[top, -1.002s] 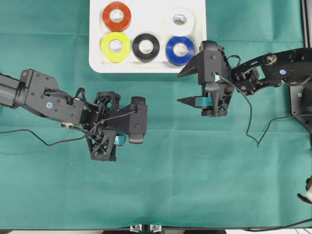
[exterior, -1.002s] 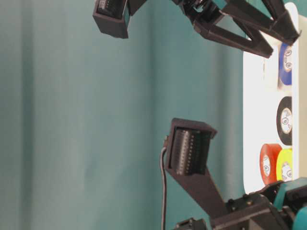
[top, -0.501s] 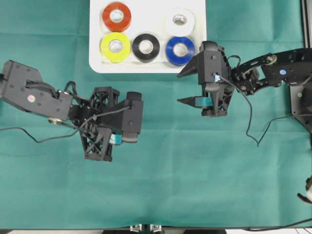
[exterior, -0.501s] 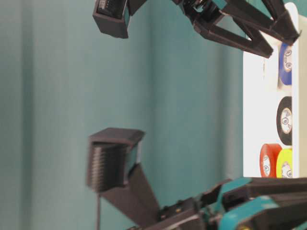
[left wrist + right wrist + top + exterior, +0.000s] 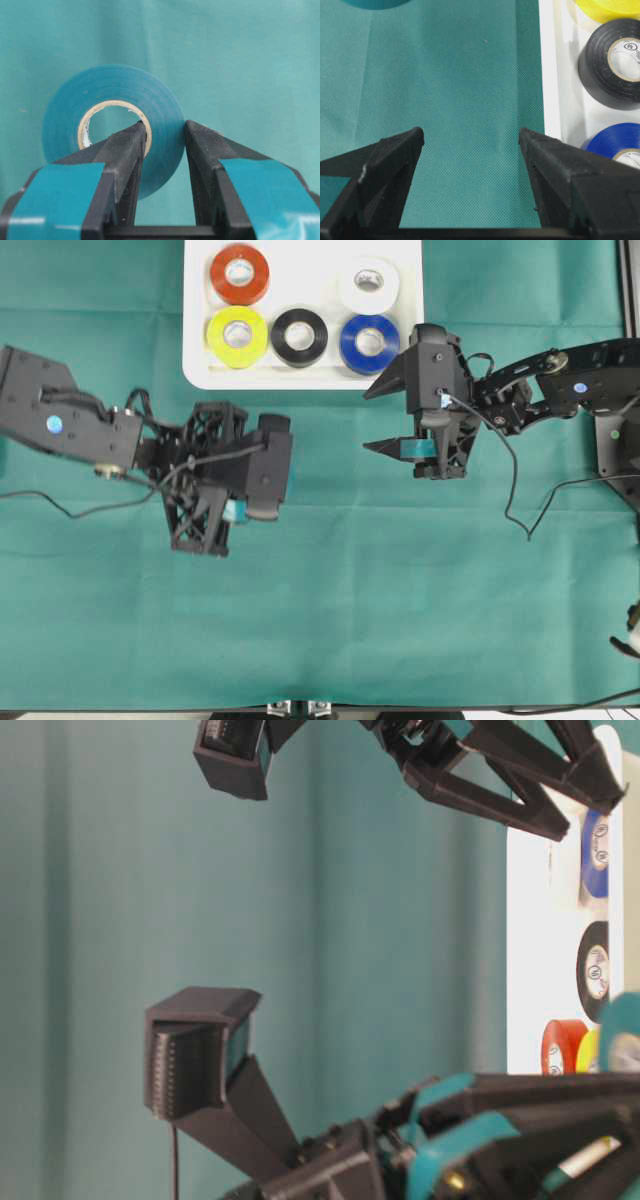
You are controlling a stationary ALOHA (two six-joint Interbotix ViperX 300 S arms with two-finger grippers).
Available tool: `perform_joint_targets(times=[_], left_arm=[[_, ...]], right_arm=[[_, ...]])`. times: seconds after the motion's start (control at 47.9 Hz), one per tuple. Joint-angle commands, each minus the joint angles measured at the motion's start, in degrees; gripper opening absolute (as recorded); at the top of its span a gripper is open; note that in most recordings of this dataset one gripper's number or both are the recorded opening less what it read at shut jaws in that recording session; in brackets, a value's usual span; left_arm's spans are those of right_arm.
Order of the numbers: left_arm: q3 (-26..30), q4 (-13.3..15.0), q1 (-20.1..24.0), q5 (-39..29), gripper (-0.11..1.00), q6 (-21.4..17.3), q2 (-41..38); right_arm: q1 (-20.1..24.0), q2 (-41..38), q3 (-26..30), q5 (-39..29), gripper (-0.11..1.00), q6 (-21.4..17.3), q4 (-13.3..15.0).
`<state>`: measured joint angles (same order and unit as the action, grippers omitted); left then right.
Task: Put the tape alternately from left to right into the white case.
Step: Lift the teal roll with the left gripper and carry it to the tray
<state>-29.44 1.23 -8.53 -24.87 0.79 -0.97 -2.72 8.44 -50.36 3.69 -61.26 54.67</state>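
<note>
Five rolls already sit in the white case [image 5: 400, 360] as the left gripper [image 5: 162, 145], clamped on the teal-green roll [image 5: 112, 122], has risen and edged slightly toward the case since a second ago; in the overhead view its arm now angles from the left edge, and in the table-level view its wrist camera housing has shifted left. The right gripper [image 5: 470, 142] has not moved, its jaws standing wide apart over bare green cloth [image 5: 455, 75], with the case's edge just past one jaw and the black roll [image 5: 612, 62] and blue roll [image 5: 615, 145] beyond it. Nothing lies between the left jaws and the case but cloth. One jaw passes through the teal-green roll's pale core, the other presses its outer wall, so the roll stands on edge between them, smooth and evenly wound. Inside the case lie the red-orange roll [image 5: 239, 273], yellow roll [image 5: 237, 336] and white roll [image 5: 369, 282], all flat.
</note>
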Motion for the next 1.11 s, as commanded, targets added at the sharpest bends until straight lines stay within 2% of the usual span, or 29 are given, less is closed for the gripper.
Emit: perform_joint_targets(times=[0.0,0.313,0.606,1.086], left_arm=[[1.4,-0.2,2.3,-0.1,-0.04,-2.0,2.5],[2.1,-0.1,11.3,-0.3,-0.04,-6.6,2.7],[2.6,-0.2,20.3,2.2,-0.04,-14.8,0.7],[9.1,-0.2,26.5,6.2,-0.04,-25.1,-7.4]], right_arm=[[0.2,1.1,0.4,0.4,0.82,0.0,0.2],[0.1,1.1,0.4,0.4,0.82,-0.1,0.2],[0.4,1.1,0.4,0.4,0.82,-0.2,0.1],[1.2,1.1,0.4,0.2,0.82,-0.4,0.0]])
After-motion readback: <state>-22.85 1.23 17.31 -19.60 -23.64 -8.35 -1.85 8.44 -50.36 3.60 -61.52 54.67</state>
